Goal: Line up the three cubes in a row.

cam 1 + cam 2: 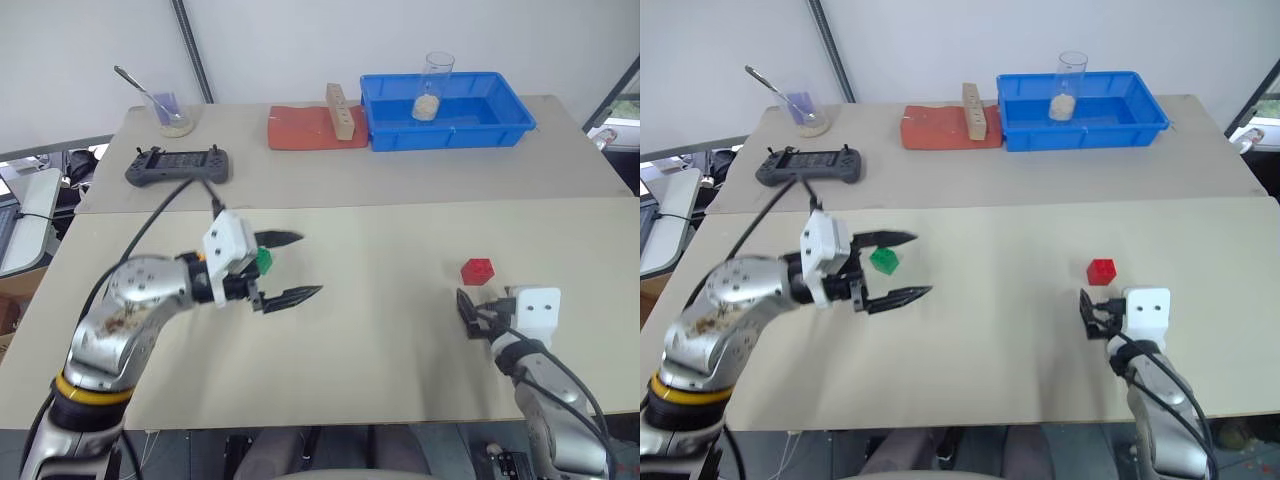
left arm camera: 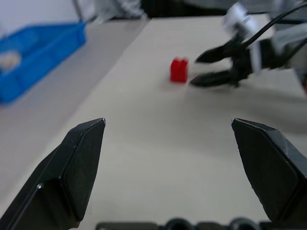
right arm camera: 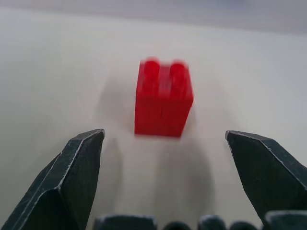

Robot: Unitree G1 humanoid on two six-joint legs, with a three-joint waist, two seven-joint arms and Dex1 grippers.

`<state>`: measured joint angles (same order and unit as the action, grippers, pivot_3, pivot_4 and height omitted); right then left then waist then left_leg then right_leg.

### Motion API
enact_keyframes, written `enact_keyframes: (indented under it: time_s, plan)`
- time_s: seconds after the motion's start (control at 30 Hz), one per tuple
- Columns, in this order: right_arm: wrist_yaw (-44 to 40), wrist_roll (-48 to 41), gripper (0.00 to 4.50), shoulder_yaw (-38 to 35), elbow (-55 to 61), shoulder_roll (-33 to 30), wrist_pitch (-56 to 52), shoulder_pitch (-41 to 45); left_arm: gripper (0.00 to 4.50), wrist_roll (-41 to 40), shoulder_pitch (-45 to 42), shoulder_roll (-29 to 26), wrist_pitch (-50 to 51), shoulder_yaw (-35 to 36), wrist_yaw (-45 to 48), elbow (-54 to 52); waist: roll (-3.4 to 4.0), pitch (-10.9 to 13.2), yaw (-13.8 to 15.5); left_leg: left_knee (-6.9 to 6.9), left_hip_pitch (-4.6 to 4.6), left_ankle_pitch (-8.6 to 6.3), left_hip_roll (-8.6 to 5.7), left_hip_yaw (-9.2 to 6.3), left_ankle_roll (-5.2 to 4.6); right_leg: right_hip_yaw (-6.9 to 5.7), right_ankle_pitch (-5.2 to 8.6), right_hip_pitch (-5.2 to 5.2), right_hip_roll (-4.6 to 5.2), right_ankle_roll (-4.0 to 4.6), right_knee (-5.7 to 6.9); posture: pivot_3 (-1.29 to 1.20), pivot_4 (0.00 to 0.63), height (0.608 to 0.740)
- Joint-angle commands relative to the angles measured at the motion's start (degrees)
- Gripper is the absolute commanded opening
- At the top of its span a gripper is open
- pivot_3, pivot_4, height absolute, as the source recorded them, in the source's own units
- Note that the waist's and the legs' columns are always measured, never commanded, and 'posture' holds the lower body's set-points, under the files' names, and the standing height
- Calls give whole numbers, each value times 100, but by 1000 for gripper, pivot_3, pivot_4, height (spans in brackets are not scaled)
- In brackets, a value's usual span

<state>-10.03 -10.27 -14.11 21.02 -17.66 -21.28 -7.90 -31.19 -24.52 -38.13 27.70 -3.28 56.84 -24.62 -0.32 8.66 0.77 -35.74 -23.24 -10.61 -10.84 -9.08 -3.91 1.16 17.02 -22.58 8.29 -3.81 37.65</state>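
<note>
Nearest the head camera, at about four o'clock in the left eye view, the right gripper [image 1: 467, 312] sits low over the pale table [image 1: 380, 340], its two black fingers spread wide and holding nothing. Just beyond its tips, toward twelve o'clock from it, the red cube [image 1: 477, 270] stands on the table, apart from the fingers. At about nine o'clock the left gripper [image 1: 295, 266] points across the table toward three o'clock, claw wide and empty. The green cube [image 1: 264, 260] peeks out just behind its white wrist housing, lying on the table between the roots of the two fingers; whether it touches them cannot be told. Along the far edge, from ten to one o'clock, stand a cup with a spoon [image 1: 168, 108], a black handheld controller [image 1: 177, 164], a red mat [image 1: 305, 127] with a wooden block [image 1: 340, 110] on it, and a blue tray [image 1: 445, 135] holding a clear glass [image 1: 432, 85].

From the right eye, the green cube [image 1: 883, 260] shows clearly, resting on the table between the left gripper's open fingers and apart from both.

Through the left wrist, both black fingers [image 2: 72, 167] stand far apart over bare table; beyond them, near twelve o'clock, the red cube [image 2: 179, 70] sits just before the other arm's open fingers.

Through the right wrist, the red cube [image 3: 163, 98] stands studs up, centred ahead of the wide-spread fingers [image 3: 72, 177], untouched.
</note>
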Motion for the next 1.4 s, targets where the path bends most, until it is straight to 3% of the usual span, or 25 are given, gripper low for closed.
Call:
enact_keyframes:
  time_s: [0.03,0.33,0.43,0.63,0.77,0.9,1.07,1.23,1.4]
  plan:
    - [-21,-5,4500,-7,-115,-23,29,246,4473,-42,-219,17,-60,-194,318,150,0,0,-35,1,-1,1,-1,1,-2,3,0,12,0,0,2,0,150,740]
    - [-78,-17,4500,108,-665,24,211,745,4473,28,-354,45,-174,-266,543,332,1,4,-17,0,-1,8,3,1,-9,5,-1,8,-6,2,5,0,150,740]
    - [-140,-61,3710,92,-764,22,308,786,4500,88,-322,43,-234,-260,524,338,1,4,-10,-1,-2,9,3,1,-10,6,-1,8,-6,2,6,0,150,740]
    - [-223,-51,1590,63,-848,-41,412,813,4500,69,-245,22,-211,-215,482,261,1,4,-12,-3,-1,9,2,1,-9,7,-1,8,-6,3,10,0,150,740]
    - [-452,-161,1445,4,-902,-198,357,890,4500,48,-154,18,-196,-185,437,222,1,4,-13,-3,-1,10,2,1,-9,9,-2,9,-6,3,14,0,150,740]
    - [-1700,-576,1445,251,-828,-912,202,1043,4500,140,112,-45,-427,-183,566,305,2,5,-31,-4,-1,11,2,2,-12,12,-2,9,-6,3,16,0,150,740]
    - [-4430,-1127,1445,1205,-1156,-2015,436,1823,4500,323,470,-176,-973,-122,899,628,-1,8,-88,-10,0,11,17,9,-16,5,-2,21,-14,3,5,0,150,740]
    - [-6282,-1128,1445,2034,-2199,-2080,1046,2795,4500,354,963,-360,-1246,-24,1044,427,-7,12,-133,-13,-3,16,55,9,-40,-4,-15,30,-47,27,-25,0,150,740]
    - [-7616,-658,1445,2409,-3980,-2157,2530,3581,4500,373,1464,-462,-1336,123,961,53,-9,14,-109,-16,-5,13,65,6,-40,-6,-32,30,-62,34,-52,0,150,740]
